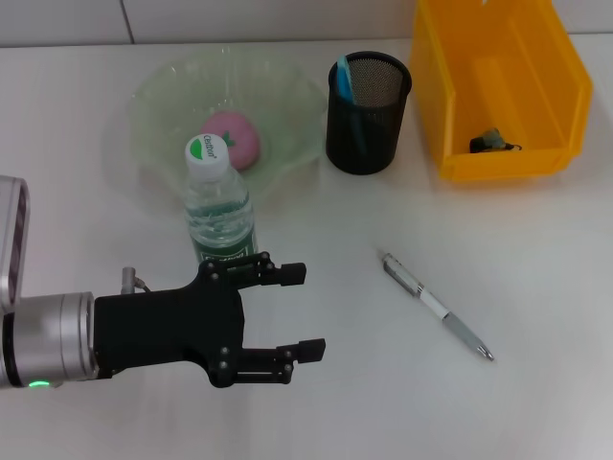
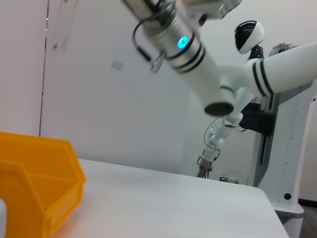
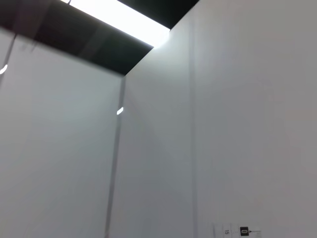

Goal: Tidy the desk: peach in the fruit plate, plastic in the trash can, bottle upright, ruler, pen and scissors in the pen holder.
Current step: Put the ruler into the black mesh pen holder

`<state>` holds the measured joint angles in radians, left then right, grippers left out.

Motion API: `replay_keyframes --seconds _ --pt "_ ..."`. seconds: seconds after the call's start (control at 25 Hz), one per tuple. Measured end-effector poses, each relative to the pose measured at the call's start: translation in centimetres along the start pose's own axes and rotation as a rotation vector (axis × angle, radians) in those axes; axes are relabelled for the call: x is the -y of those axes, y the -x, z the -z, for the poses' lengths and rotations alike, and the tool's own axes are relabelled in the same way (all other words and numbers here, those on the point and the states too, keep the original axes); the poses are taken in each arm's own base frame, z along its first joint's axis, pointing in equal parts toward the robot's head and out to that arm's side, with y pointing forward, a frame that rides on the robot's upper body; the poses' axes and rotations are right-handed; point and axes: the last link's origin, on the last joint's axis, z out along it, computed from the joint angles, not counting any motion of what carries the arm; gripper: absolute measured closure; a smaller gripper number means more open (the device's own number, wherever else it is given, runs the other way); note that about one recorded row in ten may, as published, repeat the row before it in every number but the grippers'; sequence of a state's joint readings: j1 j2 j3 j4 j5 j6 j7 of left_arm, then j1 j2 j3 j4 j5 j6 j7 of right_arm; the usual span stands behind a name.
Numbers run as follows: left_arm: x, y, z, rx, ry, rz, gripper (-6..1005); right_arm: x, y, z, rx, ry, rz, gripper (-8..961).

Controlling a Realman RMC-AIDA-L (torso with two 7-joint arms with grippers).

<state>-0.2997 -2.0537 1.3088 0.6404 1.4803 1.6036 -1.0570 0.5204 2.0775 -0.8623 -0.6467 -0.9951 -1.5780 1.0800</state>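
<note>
My left gripper [image 1: 299, 311] hangs open over the near left of the table, nothing between its fingers. Just behind it, apart from the fingers, a clear bottle [image 1: 218, 206] with a green label and white cap stands upright. A pink peach [image 1: 230, 137] lies in the pale green fruit plate [image 1: 287, 91]. The black mesh pen holder [image 1: 367, 112] holds blue items; I cannot tell which they are. A silver pen [image 1: 436, 305] lies flat on the table to the right. A small dark crumpled piece [image 1: 493, 142] sits in the yellow bin [image 1: 498, 86]. My right gripper is out of view.
The yellow bin [image 2: 39, 183] stands at the far right of the table. In the left wrist view a white raised arm [image 2: 198, 54] runs off the top. The right wrist view shows only wall and ceiling.
</note>
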Motion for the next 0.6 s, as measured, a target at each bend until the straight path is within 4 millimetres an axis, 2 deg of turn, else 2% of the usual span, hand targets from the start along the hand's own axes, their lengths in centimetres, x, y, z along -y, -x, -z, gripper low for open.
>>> replay_keyframes --seconds 0.12,0.16,0.32,0.6 --pt "-0.3 0.1 -0.1 0.008 0.015 0.005 186 -0.2 -3.1 -0.8 -0.01 -0.057 -0.086 571" --pt "-0.3 0.1 -0.1 0.008 0.015 0.005 186 -0.2 -3.1 -0.8 -0.01 -0.057 -0.086 571" --pt "-0.6 0.5 -0.4 0.033 0.037 0.008 186 -0.2 -5.7 -2.6 -0.11 -0.088 -0.08 571" --pt "-0.6 0.5 -0.5 0.033 0.041 0.007 186 -0.3 -7.8 -3.7 -0.207 -0.104 -0.019 571"
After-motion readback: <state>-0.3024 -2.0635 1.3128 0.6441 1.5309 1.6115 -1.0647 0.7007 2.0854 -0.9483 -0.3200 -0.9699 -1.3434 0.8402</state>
